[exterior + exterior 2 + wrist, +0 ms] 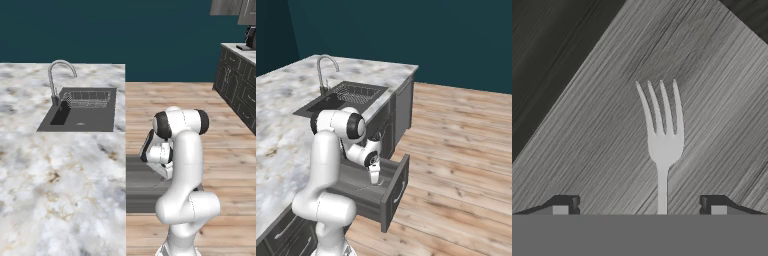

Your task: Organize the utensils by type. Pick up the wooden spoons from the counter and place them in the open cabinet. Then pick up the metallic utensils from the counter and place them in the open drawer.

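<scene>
In the hand view a silver-grey metal fork (663, 135) shows against the charcoal floor of the open drawer (602, 130), tines pointing away from the hand. My gripper (639, 205) is open. Its two fingertips (562, 205) stand wide apart on either side of the fork's handle and touch nothing. Whether the fork rests on the floor I cannot tell. From the right base view the gripper (374, 177) points down into the pulled-out drawer (398, 187) under the marble counter (286, 100). In the left base view the arm covers the hand above the drawer (140, 185).
A sink (80, 115) with a curved faucet (59, 75) and a wire rack is set in the counter (60, 190) beyond the drawer. Wooden floor (456, 165) lies to the right. Dark cabinets (240, 85) stand along the far wall.
</scene>
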